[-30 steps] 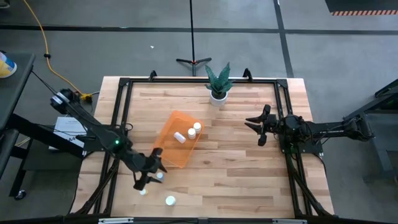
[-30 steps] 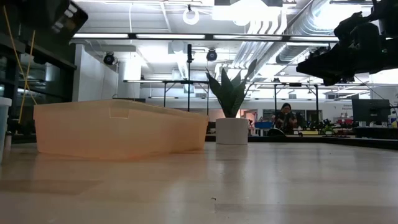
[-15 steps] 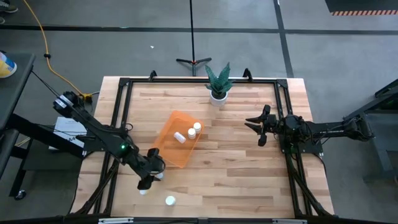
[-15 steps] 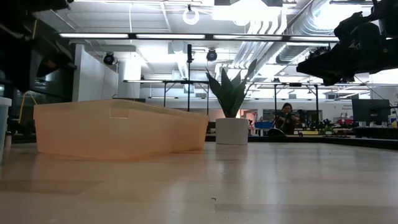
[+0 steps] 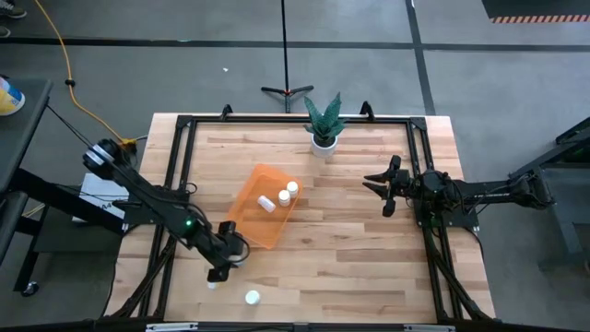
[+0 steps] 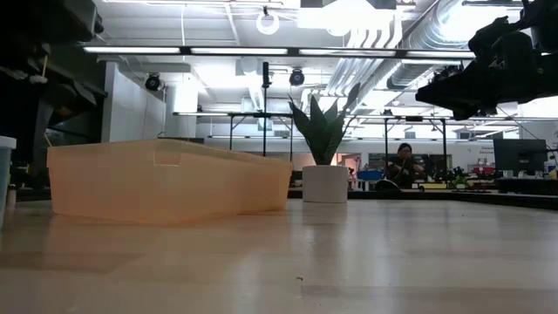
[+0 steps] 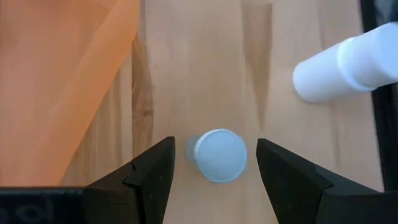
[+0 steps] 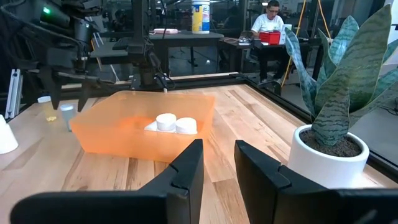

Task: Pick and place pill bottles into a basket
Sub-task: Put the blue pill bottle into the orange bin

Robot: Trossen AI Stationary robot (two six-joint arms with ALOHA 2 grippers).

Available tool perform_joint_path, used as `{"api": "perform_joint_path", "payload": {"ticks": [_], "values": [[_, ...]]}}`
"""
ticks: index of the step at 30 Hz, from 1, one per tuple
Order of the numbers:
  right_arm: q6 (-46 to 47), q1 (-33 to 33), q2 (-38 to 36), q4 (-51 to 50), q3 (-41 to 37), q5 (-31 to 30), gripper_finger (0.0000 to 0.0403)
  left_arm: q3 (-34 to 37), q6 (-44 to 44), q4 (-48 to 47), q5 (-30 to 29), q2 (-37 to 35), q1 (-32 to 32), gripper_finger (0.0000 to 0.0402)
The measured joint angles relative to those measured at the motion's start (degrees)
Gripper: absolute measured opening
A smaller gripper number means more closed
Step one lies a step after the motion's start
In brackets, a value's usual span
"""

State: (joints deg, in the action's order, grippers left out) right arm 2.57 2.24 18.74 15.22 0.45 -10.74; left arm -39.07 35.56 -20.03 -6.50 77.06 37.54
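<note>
A white pill bottle (image 7: 219, 155) stands upright on the wood table, seen cap-on, just off the orange basket's (image 5: 263, 219) near corner. My left gripper (image 7: 216, 177) is open and points down, with one finger on each side of this bottle and a gap on both sides; in the high view my left gripper (image 5: 228, 265) covers the bottle. Another bottle (image 7: 348, 62) stands upright close by, and a third (image 5: 252, 297) stands near the front edge. The basket (image 8: 149, 130) holds bottles (image 8: 166, 122) on its floor. My right gripper (image 5: 380, 191) is mostly shut and empty, above the table's right side.
A white pot with a green plant (image 5: 323, 129) stands at the far edge and shows close to my right gripper in the right wrist view (image 8: 326, 162). A black frame (image 5: 184, 148) runs around the tabletop. Bare wood (image 5: 341, 249) lies between the basket and the right arm.
My left gripper has moved a little toward the table's right edge, over the standing bottle beside the basket's near corner, which it now covers in the high view. The left arm has swung with it.
</note>
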Motion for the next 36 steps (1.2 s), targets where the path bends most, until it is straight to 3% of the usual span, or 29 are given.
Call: {"api": "perform_joint_path", "payload": {"ticks": [5,25,36], "values": [[0.0,0.0,0.0,0.0,0.0,0.0,0.0083,0.04,5.24,-0.18,0.26,2.33,-0.04,0.0259],[-0.01,-0.01,0.0,0.0,0.0,-0.02,0.0083,0.04,5.54,0.61,-0.05,2.33,-0.02,0.0257],[0.0,0.0,0.0,0.0,0.0,0.0,0.0083,0.04,5.36,0.61,0.35,2.31,-0.04,0.0171]]}}
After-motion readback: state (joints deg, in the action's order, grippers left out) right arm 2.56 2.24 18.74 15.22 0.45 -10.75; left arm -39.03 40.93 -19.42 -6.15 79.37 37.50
